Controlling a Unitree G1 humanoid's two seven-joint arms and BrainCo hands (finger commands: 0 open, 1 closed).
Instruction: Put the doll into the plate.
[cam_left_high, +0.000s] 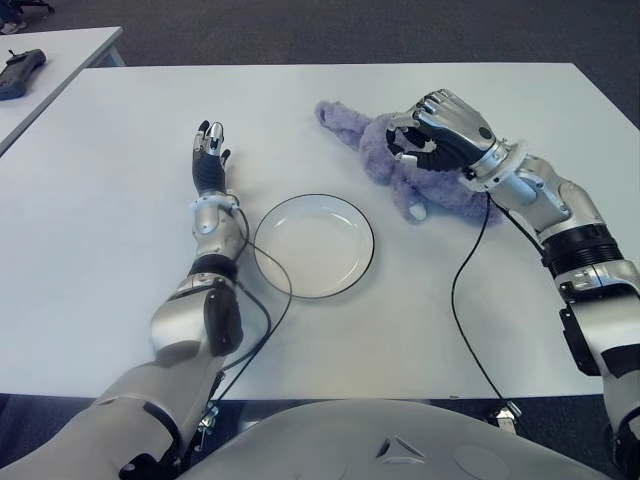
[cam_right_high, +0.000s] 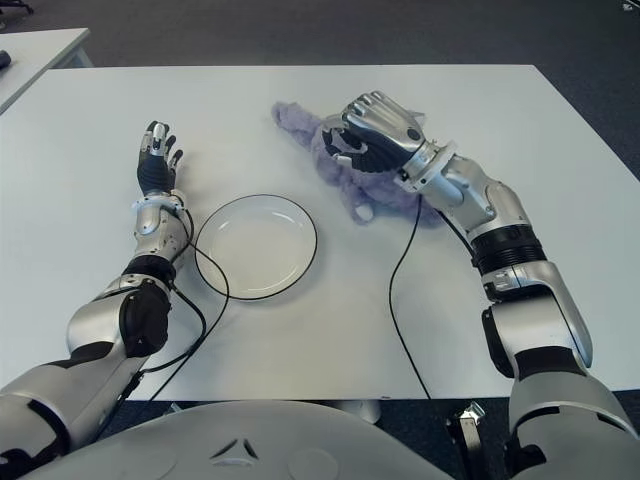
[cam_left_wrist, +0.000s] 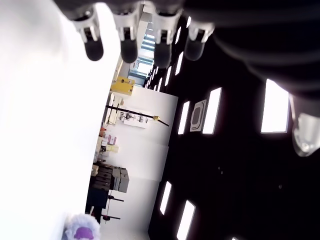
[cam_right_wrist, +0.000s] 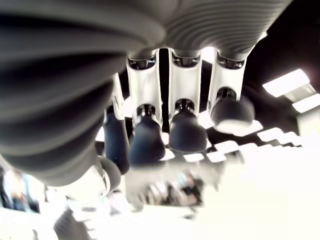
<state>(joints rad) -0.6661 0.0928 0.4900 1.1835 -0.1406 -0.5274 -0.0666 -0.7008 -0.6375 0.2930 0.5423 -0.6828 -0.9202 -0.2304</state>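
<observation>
Nearest to the camera is the robot's grey body, and behind it the white tabletop carries a white plate with a dark rim, empty for now. Beyond the plate and to its right lies the doll, a purple plush animal, resting on the tabletop. The right hand is just above the doll with its fingers curled downward; in its wrist view the fingers bend in but nothing shows between them, so I judge it has no hold on the plush yet. The left hand shows to the left of the plate, fingers straight and relaxed, holding nothing. For this step, the right hand should come down onto the thick middle of the doll, not the thin limb, and close deep into the soft fur before lifting. A shallow pinch would probably slip, because plush gives way under the fingers.
</observation>
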